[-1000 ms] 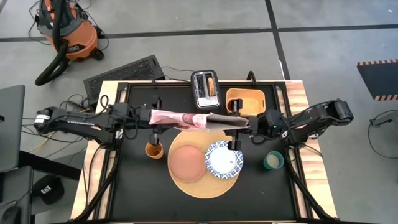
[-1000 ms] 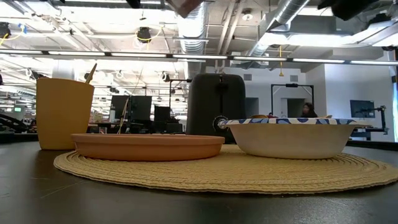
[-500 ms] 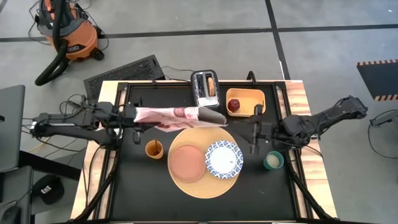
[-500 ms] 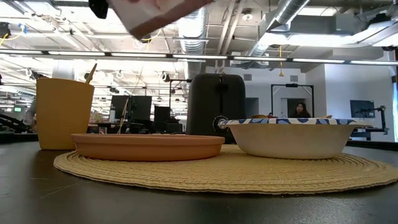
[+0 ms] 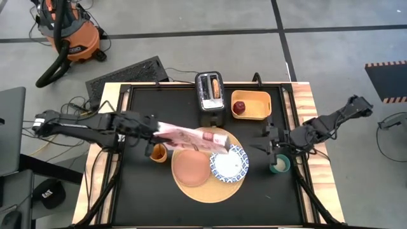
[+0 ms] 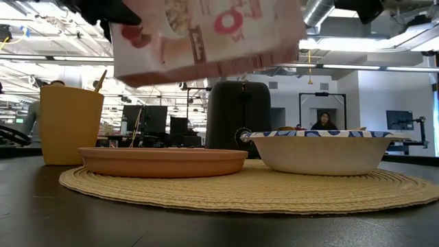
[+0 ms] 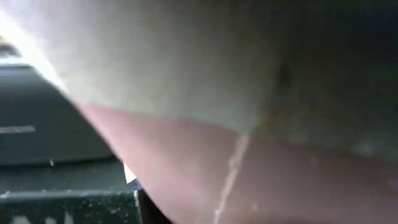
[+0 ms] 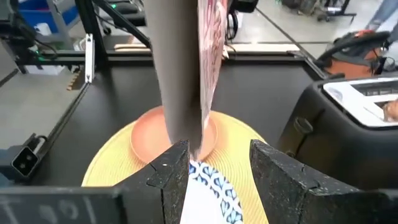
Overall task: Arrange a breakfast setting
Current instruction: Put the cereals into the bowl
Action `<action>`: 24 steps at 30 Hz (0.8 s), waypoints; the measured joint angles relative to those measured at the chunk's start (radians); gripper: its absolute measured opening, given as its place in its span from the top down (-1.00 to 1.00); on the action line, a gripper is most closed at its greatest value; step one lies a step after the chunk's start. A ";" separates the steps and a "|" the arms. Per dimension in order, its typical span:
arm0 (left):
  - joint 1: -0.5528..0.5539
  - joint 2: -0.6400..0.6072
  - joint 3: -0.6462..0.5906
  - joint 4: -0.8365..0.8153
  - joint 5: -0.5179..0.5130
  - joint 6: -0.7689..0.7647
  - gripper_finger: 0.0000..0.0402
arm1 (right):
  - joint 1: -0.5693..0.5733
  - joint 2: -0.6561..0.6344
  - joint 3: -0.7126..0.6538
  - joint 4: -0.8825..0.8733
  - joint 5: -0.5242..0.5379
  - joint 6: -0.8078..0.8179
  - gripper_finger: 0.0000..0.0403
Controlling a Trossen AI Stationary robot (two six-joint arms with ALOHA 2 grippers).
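Surface (image 5: 146,191): black, carrying the whole setting.
Board (image 5: 206,191): round, woven straw, in the middle of the surface.
Cereal box (image 5: 191,137): pink, held tilted above the board, its far end over the dish.
Plate (image 5: 191,166): salmon-pink, on the board's left half.
Dish (image 5: 229,162): blue-and-white, on the board beside the plate.
Left gripper (image 5: 145,126): clamped on the cereal box's end.
Right gripper (image 8: 211,163): fingers parted, holding nothing, right of the board.
Apple (image 5: 239,107): red, in the yellow tray (image 5: 257,97).

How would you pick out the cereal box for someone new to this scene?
Find the round woven board mid-table. Above its far edge, the left gripper holds the cereal box tilted toward the patterned dish. It is the only pink printed carton, and the only item held off the table.
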 joint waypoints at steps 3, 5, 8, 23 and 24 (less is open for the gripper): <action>-0.014 0.081 0.085 -0.075 -0.008 -0.003 0.42 | 0.005 0.003 0.000 -0.016 0.015 0.013 0.04; -0.017 0.135 0.149 -0.143 -0.007 -0.005 0.42 | 0.005 0.003 0.000 -0.015 0.015 0.015 0.04; -0.017 0.213 0.252 -0.249 -0.009 -0.009 0.42 | 0.005 0.003 0.000 -0.018 0.015 0.016 0.04; -0.017 0.471 0.628 -0.594 -0.013 -0.012 0.42 | 0.005 0.003 0.000 -0.048 0.015 0.041 0.04; -0.017 0.481 0.638 -0.609 -0.012 -0.012 0.42 | 0.005 0.003 0.000 -0.057 0.014 0.048 0.04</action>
